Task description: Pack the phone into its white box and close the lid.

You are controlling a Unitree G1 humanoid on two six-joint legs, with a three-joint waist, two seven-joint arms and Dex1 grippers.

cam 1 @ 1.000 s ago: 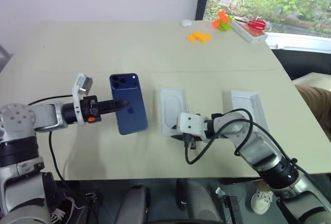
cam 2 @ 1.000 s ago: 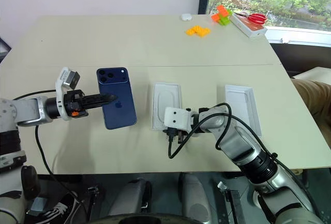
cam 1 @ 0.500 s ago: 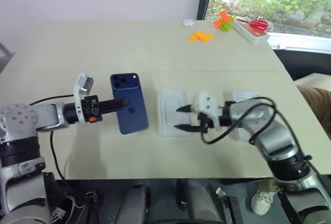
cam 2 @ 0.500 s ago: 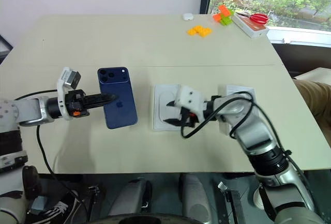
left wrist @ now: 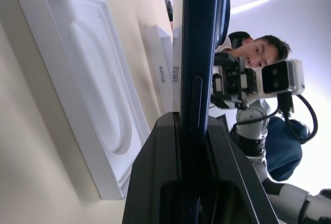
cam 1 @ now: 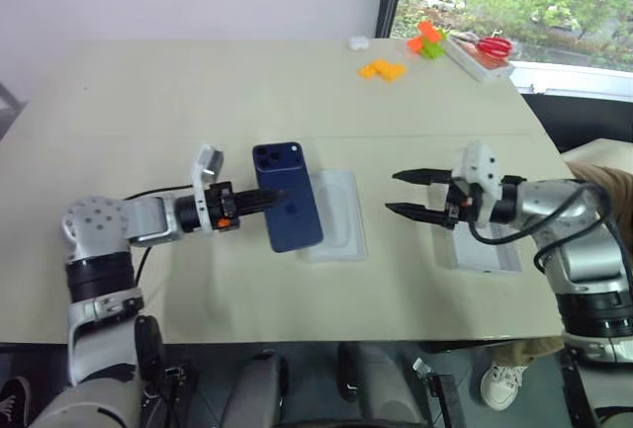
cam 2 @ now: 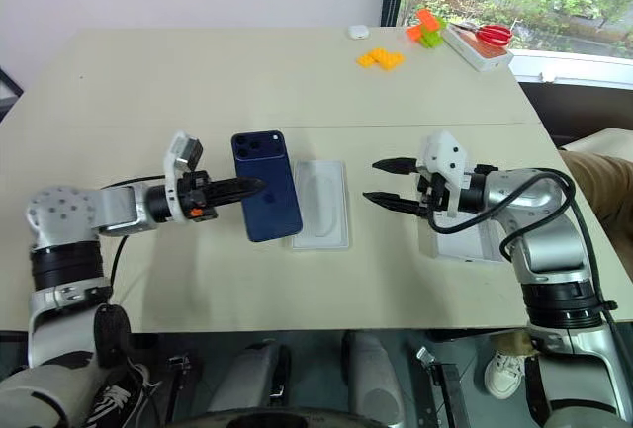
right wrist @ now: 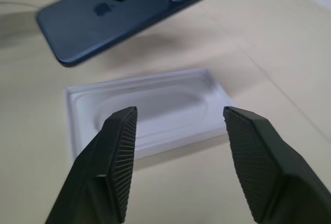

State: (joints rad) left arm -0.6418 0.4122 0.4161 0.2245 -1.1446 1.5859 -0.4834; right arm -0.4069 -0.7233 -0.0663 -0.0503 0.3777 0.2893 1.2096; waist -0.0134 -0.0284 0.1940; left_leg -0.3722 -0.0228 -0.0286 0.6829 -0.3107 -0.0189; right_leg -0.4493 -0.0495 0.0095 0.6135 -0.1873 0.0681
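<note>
My left end effector (cam 1: 259, 196) pinches the phone (cam 1: 288, 197) by one edge; it could pivot or slip. My right end effector (cam 1: 404, 194), empty, gapes wide nearby.

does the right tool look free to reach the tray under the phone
Probably yes. The right tool hangs open beside the tray with bare table between them. But the phone, held in the left tool, overlaps the tray's far edge, so only the near side looks free.

The phone (cam 2: 265, 199) has a glossy dark-blue back. The insert (cam 2: 321, 216) looks like smooth matt white card. The counter (cam 2: 247, 82) is matt beige.
</note>
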